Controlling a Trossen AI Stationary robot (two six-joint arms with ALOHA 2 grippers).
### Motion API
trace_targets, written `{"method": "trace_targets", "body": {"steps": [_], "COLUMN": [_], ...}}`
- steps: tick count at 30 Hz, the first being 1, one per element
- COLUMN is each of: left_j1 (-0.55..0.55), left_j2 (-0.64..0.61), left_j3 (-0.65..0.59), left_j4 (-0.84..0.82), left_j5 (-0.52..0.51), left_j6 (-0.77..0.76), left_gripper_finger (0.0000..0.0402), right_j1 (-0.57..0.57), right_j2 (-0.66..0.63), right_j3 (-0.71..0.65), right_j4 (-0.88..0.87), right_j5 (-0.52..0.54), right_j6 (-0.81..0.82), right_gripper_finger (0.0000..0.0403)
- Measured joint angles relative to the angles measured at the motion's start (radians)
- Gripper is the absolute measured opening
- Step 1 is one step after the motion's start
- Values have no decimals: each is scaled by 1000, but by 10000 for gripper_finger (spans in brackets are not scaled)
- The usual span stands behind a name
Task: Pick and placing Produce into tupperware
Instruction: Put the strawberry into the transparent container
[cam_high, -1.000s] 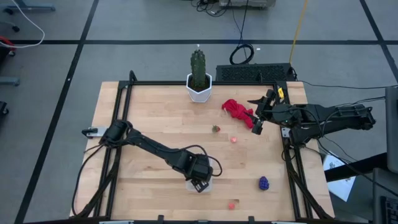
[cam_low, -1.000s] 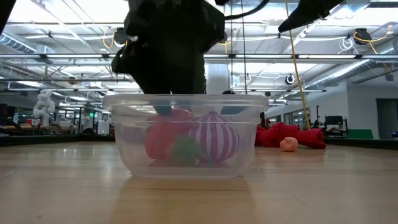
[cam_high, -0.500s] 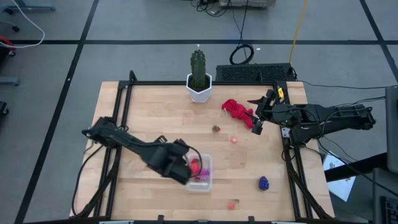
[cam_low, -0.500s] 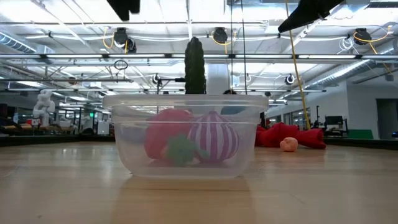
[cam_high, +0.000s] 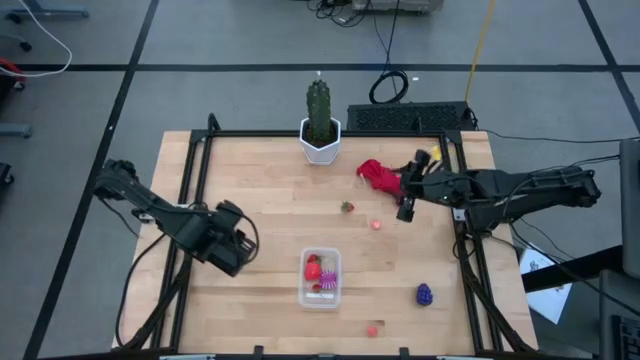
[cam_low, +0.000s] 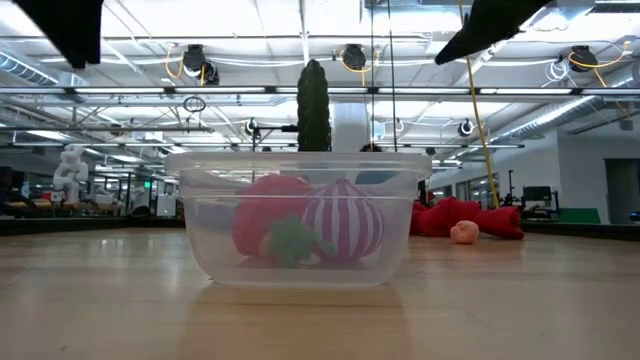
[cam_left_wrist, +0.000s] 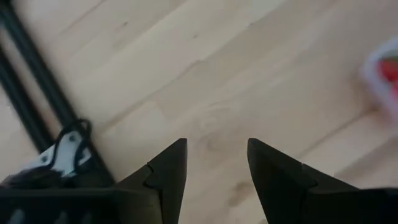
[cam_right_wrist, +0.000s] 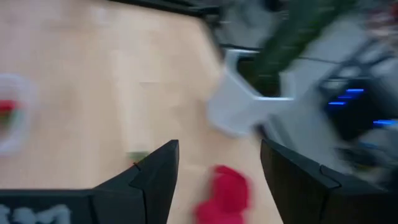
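Note:
The clear tupperware (cam_high: 320, 279) stands near the table's near edge and holds a red strawberry, a small strawberry and a striped magenta round piece (cam_high: 326, 276); the low view shows them resting on the tupperware's (cam_low: 300, 215) floor. Out on the wood lie a small strawberry (cam_high: 347, 207), a pink piece (cam_high: 376, 225), a purple grape bunch (cam_high: 424, 294) and another pink piece (cam_high: 372, 328). My left gripper (cam_high: 236, 250) is open over bare wood, left of the tupperware. My right gripper (cam_high: 406, 198) is open above the table, beside the red cloth (cam_high: 380, 174).
A green cactus (cam_high: 318, 103) in a white pot (cam_high: 320, 146) stands at the far edge. The red cloth (cam_low: 465, 215) lies bunched at far right. Black frame rails (cam_high: 195, 190) run along the table's left and right sides. A small strawberry and a pink piece lie between the tupperware and the cloth.
My left gripper has drawn back from above the tupperware toward the table's left edge, uncovering the tupperware and the pieces in it. My right gripper has stayed nearly in place, by the red cloth.

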Motion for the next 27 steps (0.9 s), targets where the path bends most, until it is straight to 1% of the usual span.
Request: {"method": "trace_targets", "body": {"steps": [4, 6, 7, 9, 13, 17, 20, 24, 27], "left_j1": [0, 0, 0, 0, -1, -5, -11, -11, -11], "left_j2": [-62, -68, -68, -67, -65, -65, -65, -65, -65], "left_j3": [-94, -119, -125, -134, -139, -139, -139, -139, -139], "left_j4": [9, 7, 9, 11, 16, 19, 18, 16, 14], "left_j5": [2, 2, 1, 1, 11, 23, 35, 46, 46], "left_j6": [-7, -7, -6, -2, 0, 0, 0, 15, 24], "left_gripper_finger": [175, 175, 175, 175, 175, 175, 175, 175, 175], "right_j1": [1, 1, 1, 0, 0, 0, -6, -29, -52], "right_j2": [64, 104, 126, 167, 246, 314, 352, 404, 451], "right_j3": [0, 0, 0, 0, 0, 0, 1, 46, 110], "right_j4": [67, 113, 133, 161, 159, 152, 146, 93, 58], "right_j5": [-260, -337, -351, -366, -367, -367, -369, -370, -370], "right_j6": [46, 48, 46, 28, 10, 10, 43, 87, 89], "right_gripper_finger": [219, 219, 219, 219, 219, 219, 219, 219, 219]}}
